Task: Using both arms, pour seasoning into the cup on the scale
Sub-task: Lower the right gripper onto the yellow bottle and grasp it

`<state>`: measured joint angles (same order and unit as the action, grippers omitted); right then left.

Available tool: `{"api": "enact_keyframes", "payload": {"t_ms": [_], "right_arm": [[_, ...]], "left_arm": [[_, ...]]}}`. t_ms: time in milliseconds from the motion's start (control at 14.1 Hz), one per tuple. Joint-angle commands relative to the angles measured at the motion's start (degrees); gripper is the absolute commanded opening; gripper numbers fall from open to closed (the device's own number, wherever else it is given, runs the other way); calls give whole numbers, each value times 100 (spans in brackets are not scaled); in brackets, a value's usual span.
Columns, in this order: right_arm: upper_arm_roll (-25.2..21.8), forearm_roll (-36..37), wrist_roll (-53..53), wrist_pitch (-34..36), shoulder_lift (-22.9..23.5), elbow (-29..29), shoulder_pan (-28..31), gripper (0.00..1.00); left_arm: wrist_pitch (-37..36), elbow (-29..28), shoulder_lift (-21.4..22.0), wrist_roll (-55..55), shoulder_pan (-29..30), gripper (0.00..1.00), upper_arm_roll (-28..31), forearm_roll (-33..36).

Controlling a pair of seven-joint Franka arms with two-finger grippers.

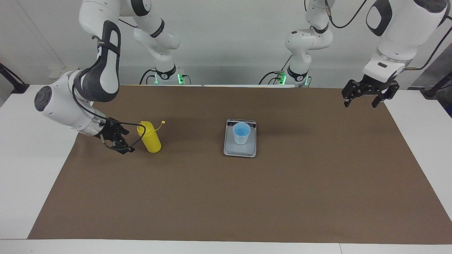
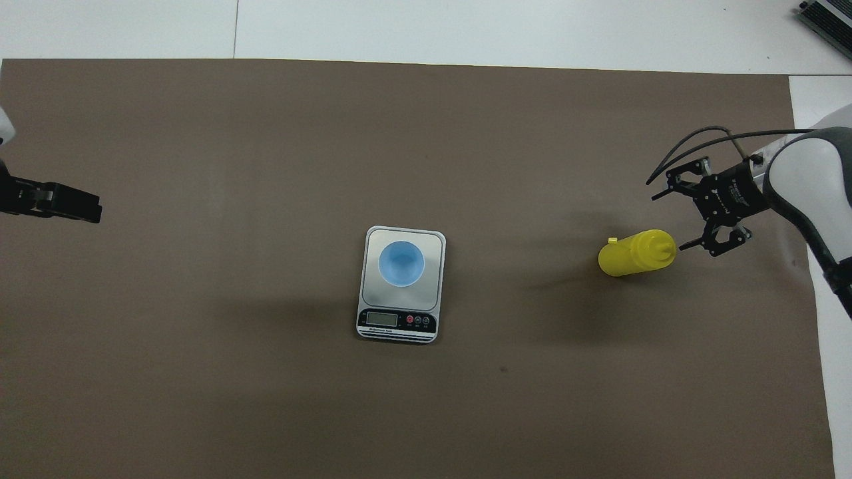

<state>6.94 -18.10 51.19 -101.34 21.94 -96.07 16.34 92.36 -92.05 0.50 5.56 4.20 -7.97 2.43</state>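
Observation:
The yellow seasoning bottle [image 1: 150,139] [image 2: 636,253] stands upright on the brown mat toward the right arm's end, its small cap [image 1: 162,122] hanging off to the side. My right gripper [image 1: 128,141] [image 2: 671,219] is low beside the bottle, open, its fingers just short of the bottle's side. The light blue cup [image 1: 241,133] [image 2: 401,263] stands on the scale [image 1: 240,151] [image 2: 436,296] at the middle of the mat. My left gripper [image 1: 359,104] [image 2: 93,209] hangs open and holds nothing, raised over the mat's edge at the left arm's end.
A brown mat [image 1: 226,197] covers most of the white table [image 1: 21,169]. The scale's dark display strip [image 2: 397,320] faces the robots. The right arm's black cable [image 1: 132,124] loops close to the bottle's top.

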Motion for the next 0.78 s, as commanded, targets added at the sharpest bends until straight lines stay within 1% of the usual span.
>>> {"api": "enact_keyframes", "payload": {"t_ms": [0, 142, 284, 355, 496, 567, 638, 709], "right_arm": [[62, -307, 154, -44, 82, -376, 202, 100], [62, -615, 154, -52, 48, -596, 229, 100], [62, -1018, 136, 9, -84, -929, 282, 100], [71, -1107, 119, 35, -145, -1122, 291, 100], [71, -1204, 22, 53, -242, -1299, 221, 100], [80, -1344, 13, 44, -260, -1309, 203, 89], [88, -1511, 48, 27, -304, -1309, 168, 26], [80, -1713, 101, -17, -339, -1309, 159, 0]], "left_arm": [[-95, -165, 126, 138, 90, 100, -55, -58], [-113, -94, 91, 138, 29, 100, -64, -76], [-52, -94, 91, 138, 19, 100, -73, -93], [-25, -94, 82, 129, 45, 100, -81, -102], [-42, -16, 64, 50, 116, 100, -55, -435], [-77, 2, 56, 50, 116, 100, -55, -454], [-86, 37, 47, 50, 107, 100, -55, -454], [-78, 73, 47, 50, 107, 100, -46, -419]]}}
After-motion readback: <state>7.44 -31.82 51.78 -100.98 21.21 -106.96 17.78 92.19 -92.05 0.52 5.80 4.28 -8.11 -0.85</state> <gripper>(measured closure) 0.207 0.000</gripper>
